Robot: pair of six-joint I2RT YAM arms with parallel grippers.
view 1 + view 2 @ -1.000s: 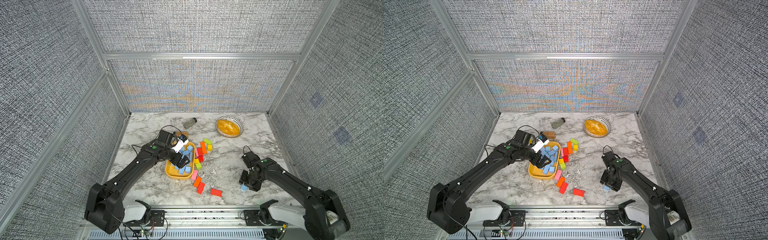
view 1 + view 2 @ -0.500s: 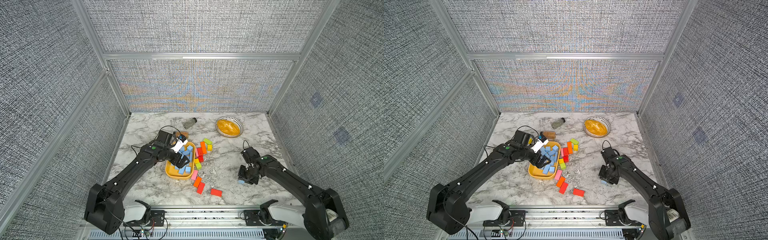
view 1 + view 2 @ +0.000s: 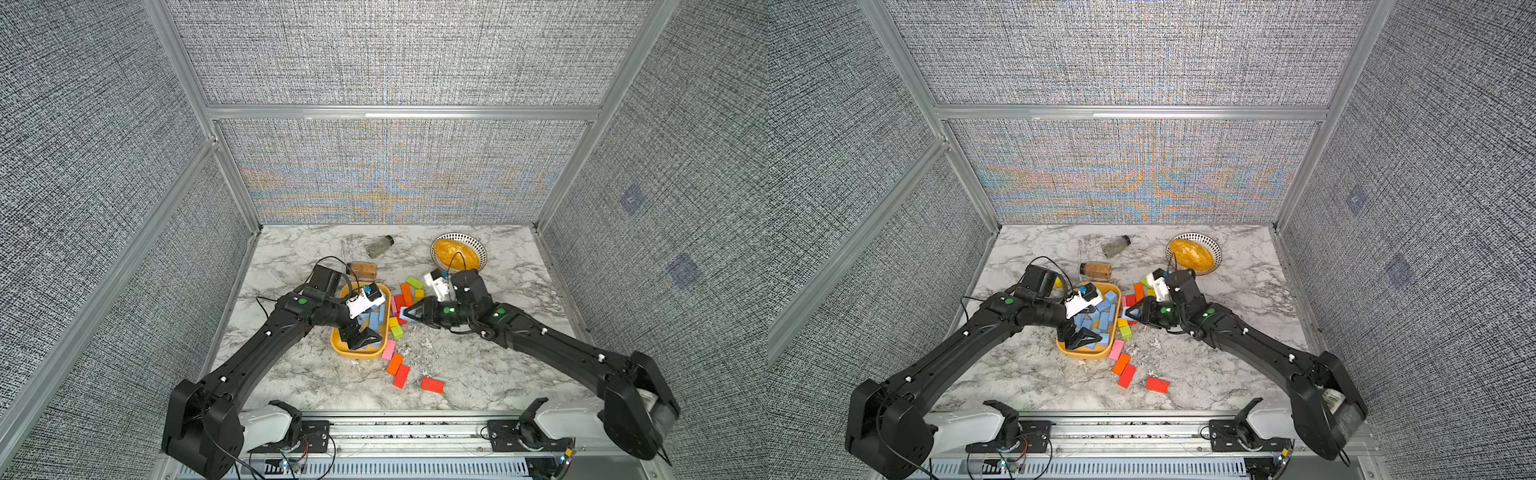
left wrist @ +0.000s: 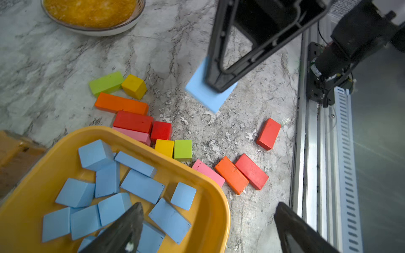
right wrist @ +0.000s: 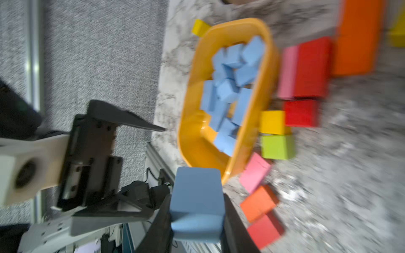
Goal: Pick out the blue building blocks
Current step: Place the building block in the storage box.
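The right gripper [image 5: 196, 210] clamps a matte light-blue rectangular block [image 5: 197, 188], the yellow plastic tray [image 5: 192, 151] just ahead of it, beneath the wide-open left gripper [image 3: 366, 337].

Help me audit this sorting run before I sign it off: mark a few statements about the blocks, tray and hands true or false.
1. The right hand is shut on a blue block. True.
2. The yellow tray holds red blocks. False: only blue blocks lie in it.
3. The left hand is open. True.
4. The patterned bowl is empty. False: it holds something orange-yellow.
5. The red blocks lie on the table, outside the tray. True.
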